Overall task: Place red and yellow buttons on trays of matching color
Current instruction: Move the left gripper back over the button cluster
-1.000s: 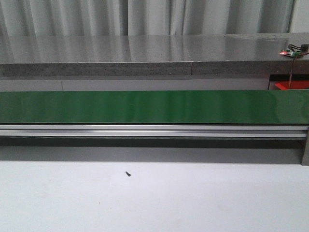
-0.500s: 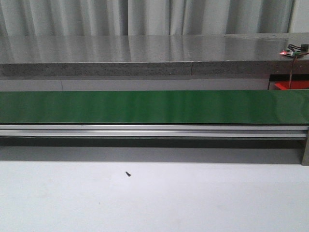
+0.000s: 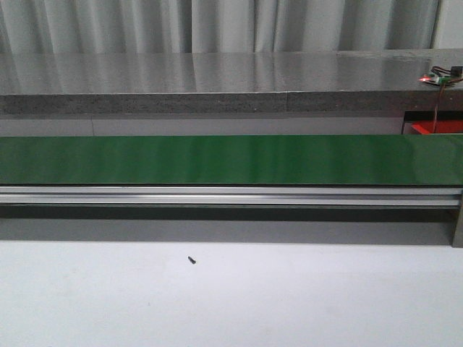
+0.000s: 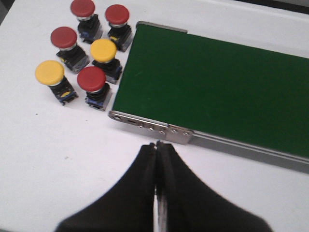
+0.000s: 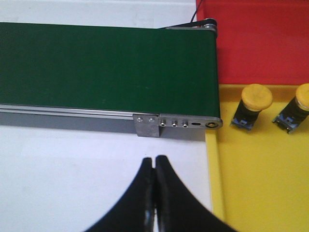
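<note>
In the left wrist view, several red buttons [image 4: 91, 79] and two yellow buttons [image 4: 49, 72] [image 4: 104, 50] stand grouped on the white table beside the end of the green conveyor belt [image 4: 212, 87]. My left gripper [image 4: 157, 144] is shut and empty, above bare table in front of the belt's end. In the right wrist view, a yellow tray [image 5: 260, 183] holds two yellow buttons [image 5: 256, 96] [image 5: 303, 95], with a red tray [image 5: 260, 43] behind it. My right gripper [image 5: 154, 158] is shut on nothing, close to the yellow tray's edge. Neither gripper shows in the front view.
The front view has the green belt [image 3: 231, 159] on its aluminium rail across the table, a grey counter [image 3: 217, 79] behind it, a corner of the red tray [image 3: 438, 129] at far right, and a small dark speck [image 3: 192, 260] on the white table.
</note>
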`<state>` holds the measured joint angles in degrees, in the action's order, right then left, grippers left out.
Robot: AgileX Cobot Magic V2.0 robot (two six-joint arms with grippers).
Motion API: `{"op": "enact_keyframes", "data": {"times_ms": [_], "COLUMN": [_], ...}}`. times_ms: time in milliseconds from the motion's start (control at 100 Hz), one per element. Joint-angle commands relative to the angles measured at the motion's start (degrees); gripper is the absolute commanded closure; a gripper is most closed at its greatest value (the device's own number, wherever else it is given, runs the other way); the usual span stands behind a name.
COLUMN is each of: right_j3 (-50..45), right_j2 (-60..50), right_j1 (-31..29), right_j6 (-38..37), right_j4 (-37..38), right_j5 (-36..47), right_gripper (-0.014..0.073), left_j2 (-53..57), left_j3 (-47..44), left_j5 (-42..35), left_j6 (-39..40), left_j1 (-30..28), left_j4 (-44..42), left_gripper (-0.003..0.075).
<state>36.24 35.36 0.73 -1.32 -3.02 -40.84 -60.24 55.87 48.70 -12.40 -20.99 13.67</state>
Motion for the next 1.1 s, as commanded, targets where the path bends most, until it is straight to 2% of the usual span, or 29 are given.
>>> {"op": "enact_keyframes", "data": {"times_ms": [0, 110, 180, 230, 300, 370, 380, 470, 800, 1090], "right_j3": [1.42, 1.42, 1.42, 1.42, 1.42, 1.42, 1.42, 1.42, 1.42, 1.42], "right_j2": [-0.06, -0.06, -0.06, -0.06, -0.06, -0.06, -0.06, -0.06, -0.06, -0.06], "right_j1": [0.03, 0.03, 0.03, 0.03, 0.03, 0.03, 0.03, 0.03, 0.03, 0.03], "right_j6": [0.48, 0.48, 0.48, 0.48, 0.48, 0.48, 0.48, 0.48, 0.48, 0.48], "right_j4": [0.54, 0.54, 0.54, 0.54, 0.54, 0.54, 0.54, 0.54, 0.54, 0.54], "right_j5": [3.87, 3.87, 3.87, 3.87, 3.87, 3.87, 3.87, 3.87, 3.87, 3.87], "right_gripper": [0.0661, 0.0661, 0.0661, 0.0661, 0.0661, 0.0661, 0.0661, 0.0661, 0.0661, 0.0661], "left_j2": [-3.29, -8.96, -12.35, -14.63, -17.67, -20.43, -20.95, -24.05, -37.43, -44.8], "left_j3": [3.87, 7.14, 9.52, 11.33, 13.9, 16.35, 16.82, 19.59, 28.69, 32.7], "left_j5": [-3.24, -2.09, -1.02, -0.03, 0.37, 0.37, 0.37, 0.37, 3.88, 5.19], "left_j6": [0.47, 0.47, 0.47, 0.47, 0.47, 0.47, 0.47, 0.47, 8.76, 13.34], "left_j1": [-2.43, -5.93, -7.88, -8.94, -9.98, -10.33, -10.33, -10.37, -10.67, -10.67], "left_j4": [0.89, 0.89, 0.89, 0.89, 0.89, 0.89, 0.89, 0.89, -3.43, -3.79], "left_gripper": [0.0739, 0.0731, 0.0681, 0.0615, 0.0485, 0.033, 0.0286, 0.0172, 0.0167, 0.0176]}}
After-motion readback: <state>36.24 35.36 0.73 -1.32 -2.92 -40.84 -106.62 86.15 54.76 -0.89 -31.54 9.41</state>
